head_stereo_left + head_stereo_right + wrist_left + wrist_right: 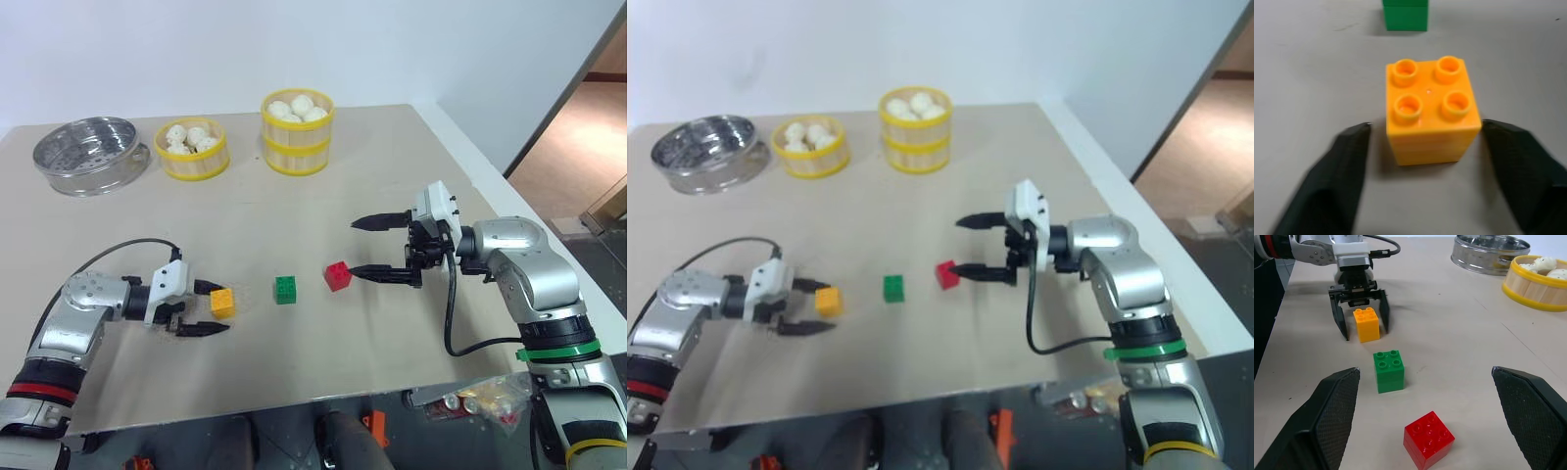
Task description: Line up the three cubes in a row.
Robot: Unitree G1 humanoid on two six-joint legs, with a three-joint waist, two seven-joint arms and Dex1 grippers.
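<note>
Lower centre of the frame, the orange-yellow cube (222, 303), green cube (285, 289) and red cube (338, 275) rest on open surface (294, 206), left hand (206, 307) released astride the orange-yellow, right hand (369, 248) released beside the red.

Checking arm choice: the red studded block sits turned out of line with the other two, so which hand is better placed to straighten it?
Probably the right hand: open, beside the red studded plastic block. The left hand brackets the orange-yellow block, farther away.
</note>
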